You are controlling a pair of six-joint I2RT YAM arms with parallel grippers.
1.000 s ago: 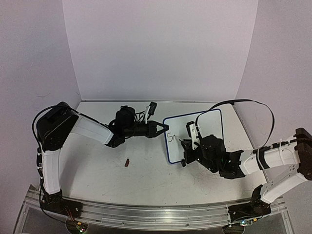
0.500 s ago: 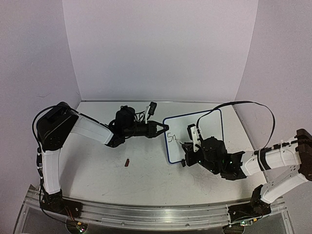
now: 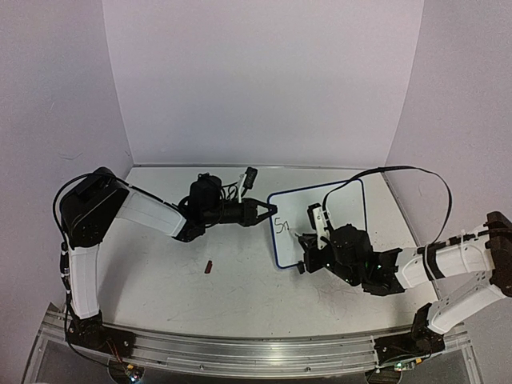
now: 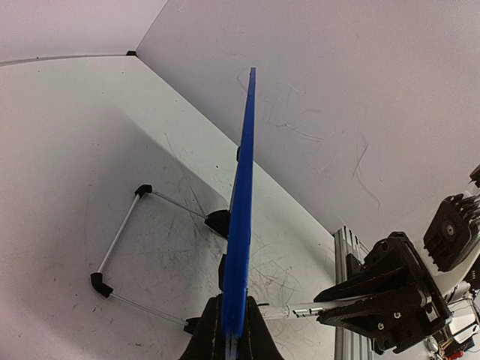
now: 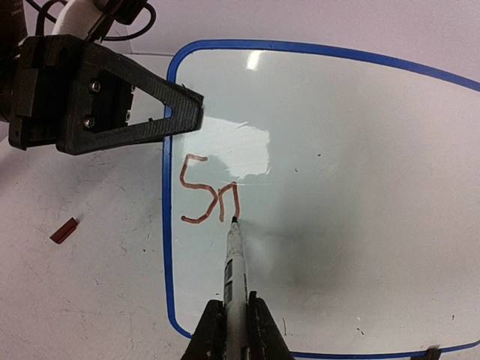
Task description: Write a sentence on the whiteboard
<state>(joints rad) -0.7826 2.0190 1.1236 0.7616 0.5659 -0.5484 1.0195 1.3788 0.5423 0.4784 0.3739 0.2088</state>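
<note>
Fingers (image 3: 260, 206) of the left gripper (image 3: 270, 212) are pinching the left edge of the whiteboard (image 3: 344, 204) in the overhead view. The right gripper (image 3: 312, 252) is hanging over the board's lower left part, clamping a marker (image 3: 301, 237). The sentence (image 3: 281, 226) is barely begun, with two characters showing near the left edge. A small red cap (image 3: 209, 266) is lying on the table (image 3: 160, 280), well apart from the board.

From the left wrist, I am seeing the blue frame edge-on, rising from between narrow fingers (image 4: 206, 341) that are closing on it. The wire stand (image 4: 120, 255) is propping the board from behind.

From the right wrist, both fingers (image 5: 212, 330) are gripping the marker barrel, and its tip appears to be touching the board at the foot of the second character.

I am judging the board as light, thin and stiff, with a slick face, so pen pressure could be tipping or sliding it. The frame edge, where the left gripper is holding, looks like the sensible place. The marker is looking slim and smooth, so it may be twisting if I am pressing hard.
</note>
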